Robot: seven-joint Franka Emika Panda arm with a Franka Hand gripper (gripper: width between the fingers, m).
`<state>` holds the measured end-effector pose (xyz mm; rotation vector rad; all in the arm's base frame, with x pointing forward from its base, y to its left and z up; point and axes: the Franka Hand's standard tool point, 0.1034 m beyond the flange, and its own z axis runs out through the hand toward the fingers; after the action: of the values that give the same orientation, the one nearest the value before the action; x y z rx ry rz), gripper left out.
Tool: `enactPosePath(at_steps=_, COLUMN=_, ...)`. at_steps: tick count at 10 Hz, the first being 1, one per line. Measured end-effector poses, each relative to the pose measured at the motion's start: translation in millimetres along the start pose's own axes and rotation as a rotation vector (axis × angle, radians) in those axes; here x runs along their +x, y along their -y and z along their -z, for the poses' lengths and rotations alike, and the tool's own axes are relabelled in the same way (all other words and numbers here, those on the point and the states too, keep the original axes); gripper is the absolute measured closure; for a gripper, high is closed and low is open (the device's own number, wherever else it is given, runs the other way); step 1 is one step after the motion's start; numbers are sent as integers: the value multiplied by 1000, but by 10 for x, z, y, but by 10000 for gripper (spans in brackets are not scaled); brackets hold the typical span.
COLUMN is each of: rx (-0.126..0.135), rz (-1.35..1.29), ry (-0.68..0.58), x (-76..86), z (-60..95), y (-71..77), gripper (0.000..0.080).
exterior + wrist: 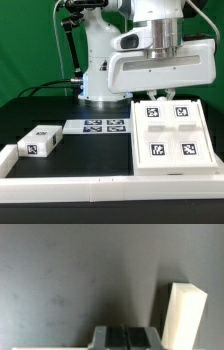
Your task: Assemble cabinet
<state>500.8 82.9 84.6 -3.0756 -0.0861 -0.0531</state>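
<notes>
Since the cabinet (168, 135) looked a light, stiff, smooth plastic box, we judged its thin side wall the best hold; it lay just beside the marker board (103, 126), the gripper (125, 332) pressed together, empty.

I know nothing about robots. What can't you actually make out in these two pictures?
Exterior view: the gripper's fingertips are hidden behind the far edge of the cabinet.
Exterior view: the tags on the small panel are too small to read.
Wrist view: the fingers are cut off by the picture's edge.
Wrist view: the white piece is blurred; which part it is cannot be told.
</notes>
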Motion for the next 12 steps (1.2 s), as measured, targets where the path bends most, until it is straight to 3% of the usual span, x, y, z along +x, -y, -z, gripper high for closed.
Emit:
enactPosePath(at_steps=4, rx=-1, rz=12, ry=12, x=-18, z=-24, y=-10, gripper=798)
enactPosePath(at_steps=8, rx=-2, rz=27, ry=31, x=135, z=300, y=-24, gripper=798)
enactPosePath(at_steps=12, rx=-2, rz=29, ry=37, x=130, z=296, y=-19, gripper=798)
